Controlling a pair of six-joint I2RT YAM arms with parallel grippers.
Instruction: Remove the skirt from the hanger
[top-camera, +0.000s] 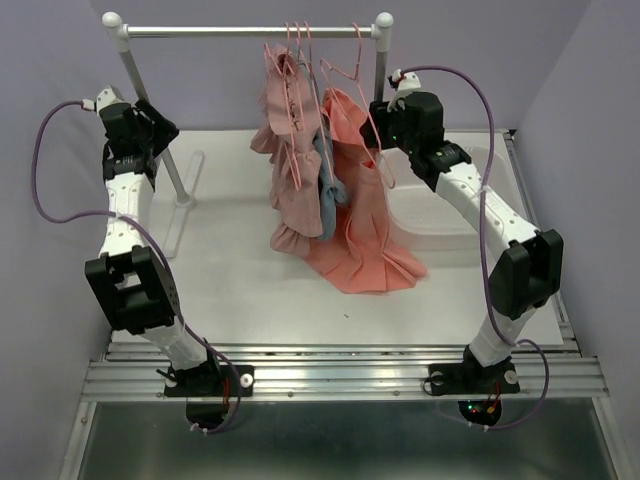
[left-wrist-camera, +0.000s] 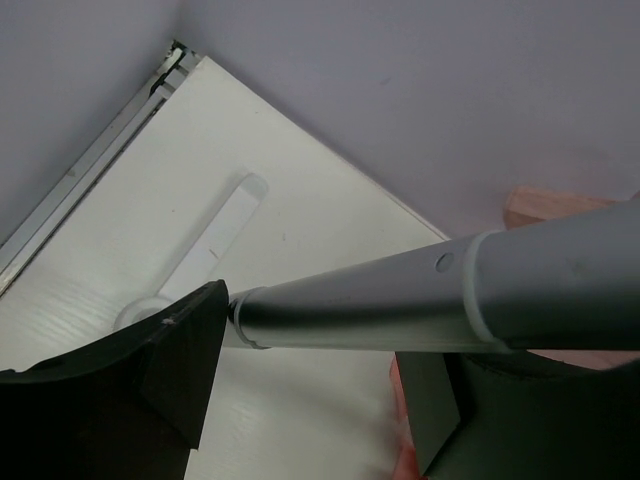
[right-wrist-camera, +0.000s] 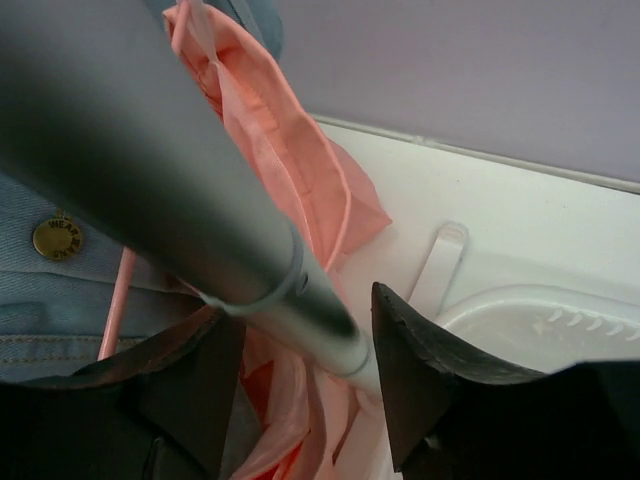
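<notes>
The salmon skirt (top-camera: 362, 225) hangs from a thin pink hanger (top-camera: 352, 72) on the rack rod, its hem spread on the table. It also shows in the right wrist view (right-wrist-camera: 290, 170). My right gripper (top-camera: 386, 118) is open beside the skirt's top. In its wrist view (right-wrist-camera: 300, 330) the rack's right post (right-wrist-camera: 200, 200) passes between the jaws. My left gripper (top-camera: 160, 135) is open at the rack's left post (top-camera: 150, 110), far from the skirt. In its wrist view (left-wrist-camera: 310, 370) the post (left-wrist-camera: 400, 295) lies across the jaws. Both grippers hold nothing.
A paler pink ruffled garment (top-camera: 290, 180) and a blue-grey garment (top-camera: 328, 175) hang left of the skirt on other pink hangers (top-camera: 298, 60). A white plastic tray (top-camera: 440, 210) lies under the right arm. The rack's flat foot (top-camera: 188, 175) lies at the left.
</notes>
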